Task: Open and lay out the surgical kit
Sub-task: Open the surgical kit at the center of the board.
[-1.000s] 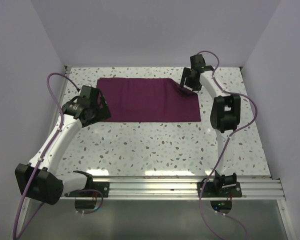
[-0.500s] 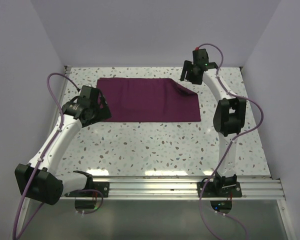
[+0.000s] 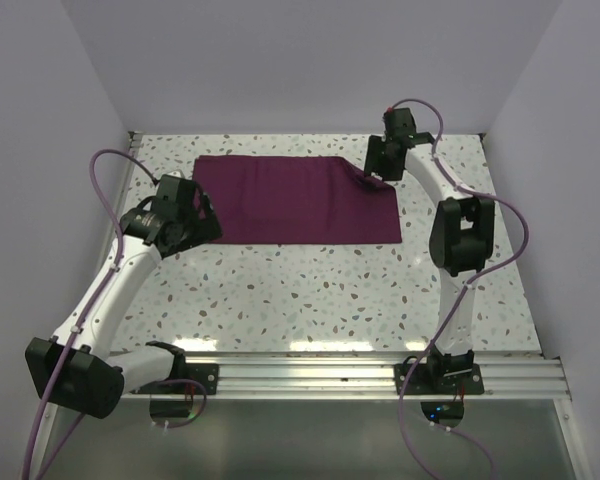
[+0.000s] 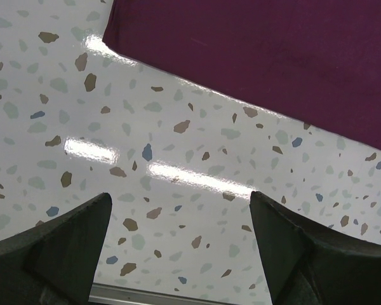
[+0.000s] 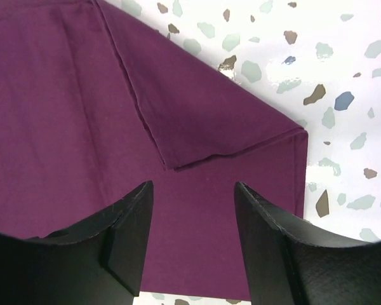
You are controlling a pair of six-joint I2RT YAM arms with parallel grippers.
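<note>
Upper right, top view: right gripper [image 3: 373, 176] tilted over cloth wrap [image 3: 290, 200] corner; the wrist view also shows the fold [image 5: 206, 121]. Both jaws open; left gripper [image 4: 179, 198] above surface [image 4: 51, 127].

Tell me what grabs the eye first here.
A dark maroon cloth wrap lies flat across the far half of the speckled table. The right gripper hovers open above its folded far-right corner flap. The left gripper is open over the tabletop by its left edge.
</note>
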